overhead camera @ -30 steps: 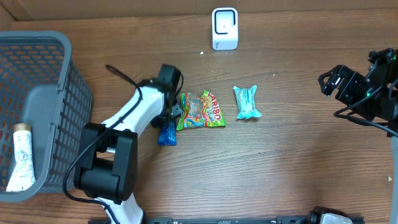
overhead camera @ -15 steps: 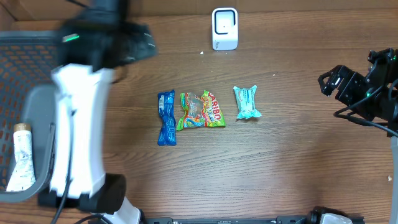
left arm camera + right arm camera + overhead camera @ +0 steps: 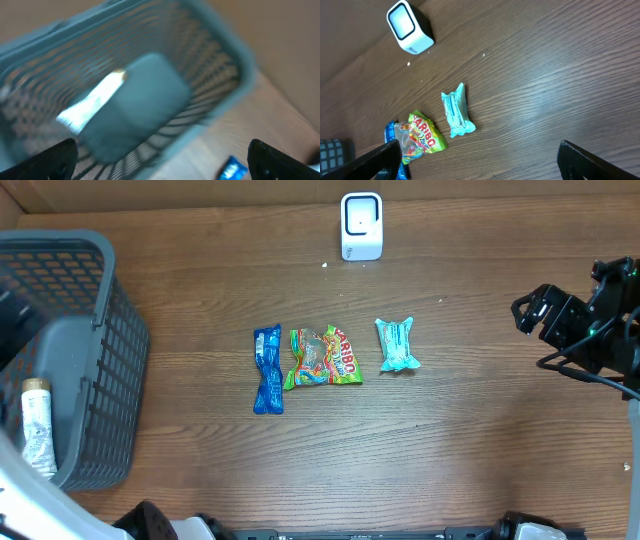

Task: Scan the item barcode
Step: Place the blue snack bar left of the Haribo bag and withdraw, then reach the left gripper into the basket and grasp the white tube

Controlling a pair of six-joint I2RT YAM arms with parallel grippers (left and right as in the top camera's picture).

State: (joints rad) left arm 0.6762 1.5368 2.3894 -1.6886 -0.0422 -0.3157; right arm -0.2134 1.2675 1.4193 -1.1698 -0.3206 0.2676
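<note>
Left gripper (image 3: pixel 162 147), fingers released, is hanging over the grey plastic mesh basket (image 3: pixel 110 330), far left of the white box-shaped scanner (image 3: pixel 361 225). Before the scanner (neat row) are lying blue foil packet (image 3: pixel 267 368), green Haribo bag (image 3: pixel 324 358), teal wrapper (image 3: pixel 397 344). Right gripper (image 3: pixel 479 155), far right, is gaping empty.

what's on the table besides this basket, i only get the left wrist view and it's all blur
observer: Three snack packets lie in a row in the middle of the wooden table: a blue foil wrapper, a green-and-red gummy bag and a teal wrapper.
operator: where's the scanner then
observer: The white box-shaped scanner stands at the back of the table, beyond the gummy bag and apart from all three packets.
</note>
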